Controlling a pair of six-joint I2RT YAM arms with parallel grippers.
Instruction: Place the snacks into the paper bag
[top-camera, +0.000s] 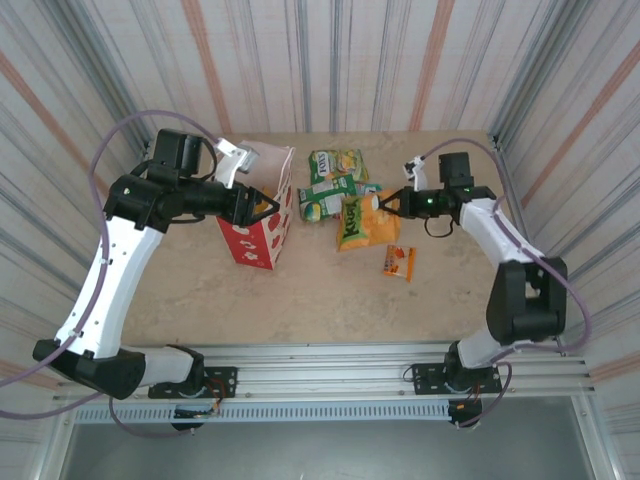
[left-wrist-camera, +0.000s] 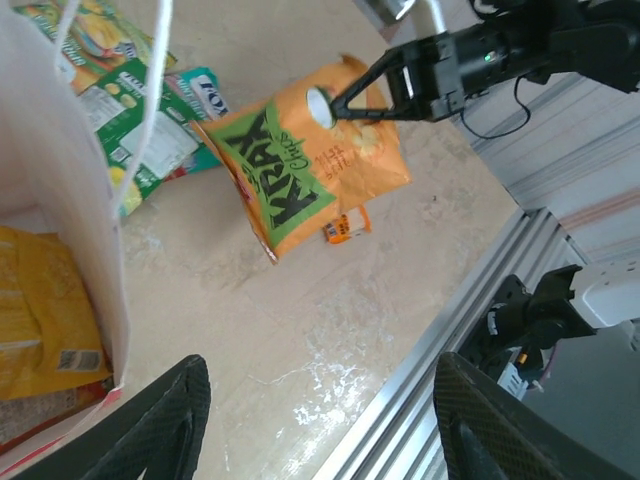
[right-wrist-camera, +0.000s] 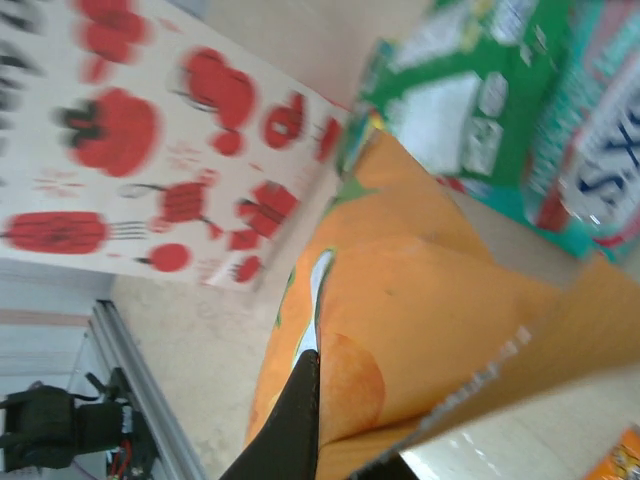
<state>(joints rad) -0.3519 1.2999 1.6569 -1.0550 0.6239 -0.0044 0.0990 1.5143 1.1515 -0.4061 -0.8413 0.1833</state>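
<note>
Pinching the orange packet (left-wrist-camera: 300, 165) by its front face, in from the edge, is the right end effector (left-wrist-camera: 345, 105), jaws clamped on the foil right next to the printed white oval. The pkt's gripped end looks raised, the opposite corner drooping toward the table (top-camera: 200, 300). Can't tell if that corner touches down.

Just behind it, toward the far edge at mid-table, sits the rest of the pile. Two green-yellow packets (top-camera: 335, 170) lie flat, one overlapping the other, w/ a teal packet (left-wrist-camera: 205, 92) poking out from under them, beside the orange one. The small orange sachet (top-camera: 399, 262) lies by itself, nearer the front edge and to the right of the pile, apart from everything.

Over to the paper bag (top-camera: 262, 225): left of the pile, red part low, white mouth up, standing upright. One thin white handle (left-wrist-camera: 150, 110) loops across the left wrist view. Inside the bag a yellow packet (left-wrist-camera: 40, 320) lies against the white wall.

The left end effector (top-camera: 268, 205) is at the bag's mouth, on the pile-facing side, fingers (left-wrist-camera: 160, 420) part open w/ nothing between them. The bag's wall is right beside one finger. Contact or not, can't tell.
</note>
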